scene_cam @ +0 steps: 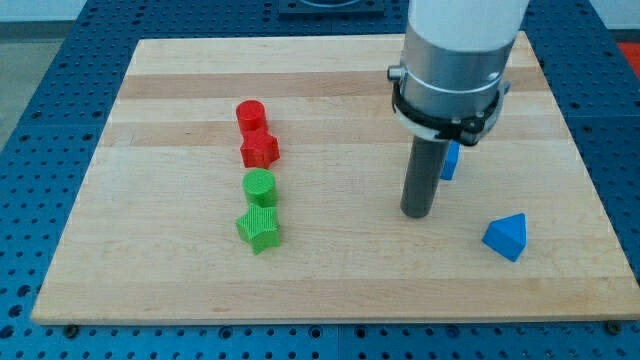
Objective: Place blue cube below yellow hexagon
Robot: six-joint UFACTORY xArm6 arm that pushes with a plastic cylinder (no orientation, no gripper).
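Nearest the view's bottom: bare front edge of the pale wooden board, resting on a blue perforated table.

Just above that edge, left of centre: green star-shaped plastic block. Toward the right at about the same depth: blue plastic block with a pointed, pyramid-like top, well apart from the green one.

Next back: my tip, the lower end of the dark rod, set down on the board between the green blocks and the blue pointed block, nearer the latter. No jaws on this rod, so nothing to spread or pinch.

Touching the star's upper side: green plastic cylinder.

Further back, just beside the rod on its right and mostly hidden behind it: another blue plastic block, shape impossible to tell; possibly the task's blue cube.

Left, above the green pair: red star-like plastic block, then red plastic cylinder touching it, the 4 forming a rough column.

No containers on the board. Yellow hexagon not seen anywhere in the view.
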